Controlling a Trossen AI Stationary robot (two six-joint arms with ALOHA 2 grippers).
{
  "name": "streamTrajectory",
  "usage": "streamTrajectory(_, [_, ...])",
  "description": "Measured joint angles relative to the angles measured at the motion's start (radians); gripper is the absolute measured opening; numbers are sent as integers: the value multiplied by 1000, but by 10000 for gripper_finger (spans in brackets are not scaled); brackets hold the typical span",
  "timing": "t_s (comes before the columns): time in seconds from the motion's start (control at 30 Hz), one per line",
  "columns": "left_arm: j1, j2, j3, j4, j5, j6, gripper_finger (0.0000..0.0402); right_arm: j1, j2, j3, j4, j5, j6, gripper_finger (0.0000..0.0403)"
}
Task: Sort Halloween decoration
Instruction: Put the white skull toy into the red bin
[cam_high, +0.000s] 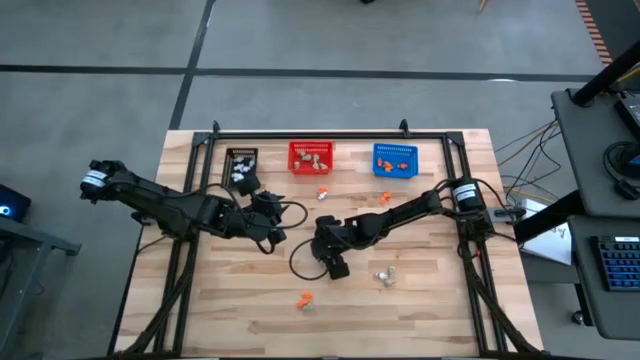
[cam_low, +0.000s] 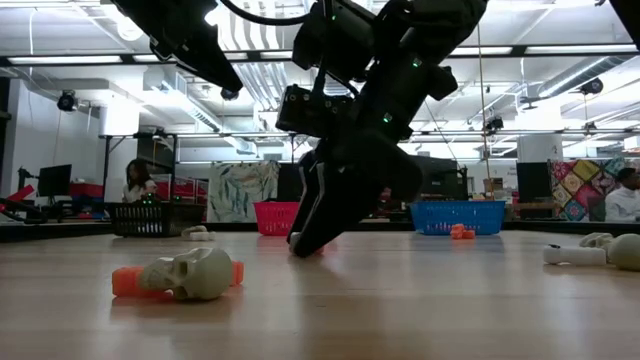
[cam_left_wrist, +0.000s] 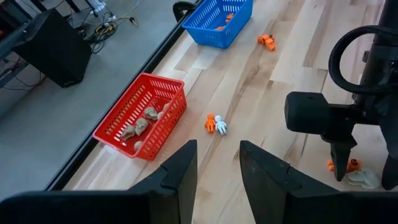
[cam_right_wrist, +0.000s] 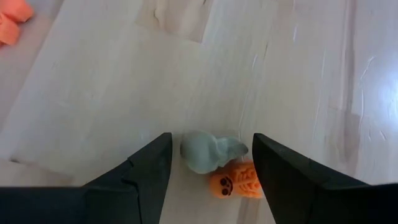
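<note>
My right gripper (cam_right_wrist: 211, 171) stands open near the table's middle (cam_high: 331, 262), pointing steeply down. A beige-grey skull trinket (cam_right_wrist: 210, 152) lies on the wood between its fingers, with a gap on either side. An orange trinket (cam_right_wrist: 239, 181) lies against the skull, close to one finger. In the left wrist view the same pair (cam_left_wrist: 356, 173) lies beside the right fingers. My left gripper (cam_left_wrist: 217, 171) hovers open over the table's left half (cam_high: 266, 216), nothing between its fingers. Other trinkets lie loose: an orange and white pair (cam_left_wrist: 216, 124), an orange one (cam_left_wrist: 267, 41), a skull with orange (cam_low: 190, 275), pale ones (cam_high: 385, 275).
Three mesh baskets stand along the far edge: black (cam_high: 241, 163), red (cam_high: 311, 157) with beige-grey trinkets inside, blue (cam_high: 394, 160) with orange ones. A black frame rail (cam_high: 330, 133) runs behind them. Bare wood lies toward the near edge (cam_high: 230, 320). People sit in the room beyond (cam_low: 135, 182).
</note>
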Motion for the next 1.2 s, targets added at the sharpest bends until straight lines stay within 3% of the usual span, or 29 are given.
streamTrajectory(0.13, [0, 0, 0, 0, 0, 7, 103, 0, 0, 0, 0, 0, 0, 208])
streamTrajectory(0.53, [0, 0, 0, 1, 0, 8, 103, 0, 1, 0, 0, 0, 0, 133])
streamTrajectory(1.2, [-2, -28, 1, 3, -51, 16, 103, -14, -8, 87, -48, 0, 4, 96])
